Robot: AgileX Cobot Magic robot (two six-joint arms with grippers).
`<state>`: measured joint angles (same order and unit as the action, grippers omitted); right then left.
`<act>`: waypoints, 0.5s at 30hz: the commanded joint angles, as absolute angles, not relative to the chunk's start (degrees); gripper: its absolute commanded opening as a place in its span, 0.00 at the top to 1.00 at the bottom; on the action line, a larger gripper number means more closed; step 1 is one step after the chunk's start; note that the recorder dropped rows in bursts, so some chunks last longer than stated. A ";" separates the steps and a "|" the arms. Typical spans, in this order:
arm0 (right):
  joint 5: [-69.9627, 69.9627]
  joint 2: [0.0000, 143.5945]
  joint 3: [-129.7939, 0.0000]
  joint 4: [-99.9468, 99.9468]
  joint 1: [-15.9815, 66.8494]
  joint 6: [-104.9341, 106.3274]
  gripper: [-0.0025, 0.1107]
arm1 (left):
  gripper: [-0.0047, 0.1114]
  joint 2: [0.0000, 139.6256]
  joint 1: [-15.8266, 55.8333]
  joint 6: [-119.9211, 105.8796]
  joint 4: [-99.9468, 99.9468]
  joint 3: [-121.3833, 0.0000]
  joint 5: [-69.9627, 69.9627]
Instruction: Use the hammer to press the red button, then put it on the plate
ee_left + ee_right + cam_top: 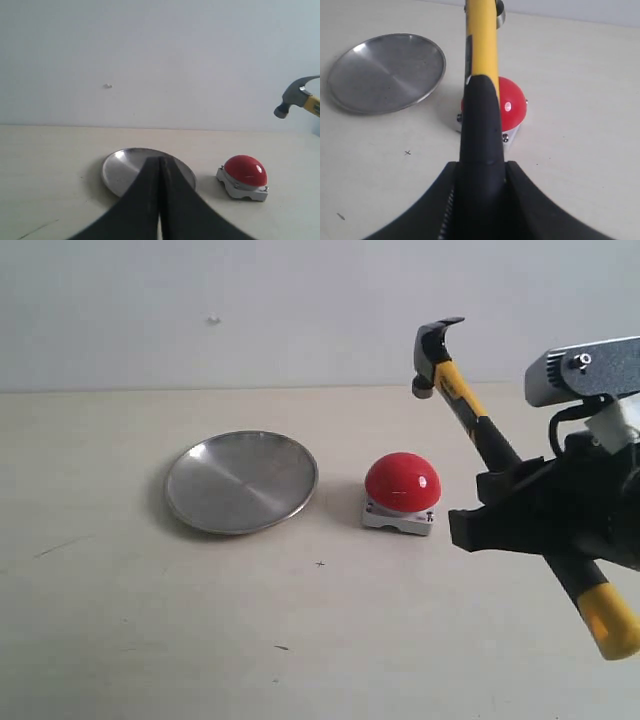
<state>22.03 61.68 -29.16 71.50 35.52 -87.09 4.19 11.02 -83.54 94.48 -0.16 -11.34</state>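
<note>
Hammer (pixel 480 423), handle black and yellow, tilts head-up near glossy red button (pixel 402 483).

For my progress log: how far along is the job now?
Done: the right gripper holds the hammer, raised. In hand: its head hangs in the air near the button, not touching. Left: the press, it seems, then laying the hammer on the empty plate.

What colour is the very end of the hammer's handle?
Yellow. That end of the hammer shows best in the exterior view.
</note>
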 commanded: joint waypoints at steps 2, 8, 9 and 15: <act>21.71 65.99 -29.41 78.87 35.21 -90.35 0.98 | 0.96 3.82 11.46 -83.80 91.65 0.00 -12.31; 22.81 71.43 -29.41 87.29 35.21 -99.58 0.98 | 0.96 3.82 11.46 -83.80 90.65 0.00 -11.66; 23.47 72.44 -29.52 88.99 35.21 -101.45 0.98 | 0.96 3.82 11.46 -83.80 90.65 0.00 -11.66; 20.14 76.13 -31.51 96.48 30.33 -108.17 0.98 | 0.96 3.82 11.46 -83.80 90.65 0.00 -11.66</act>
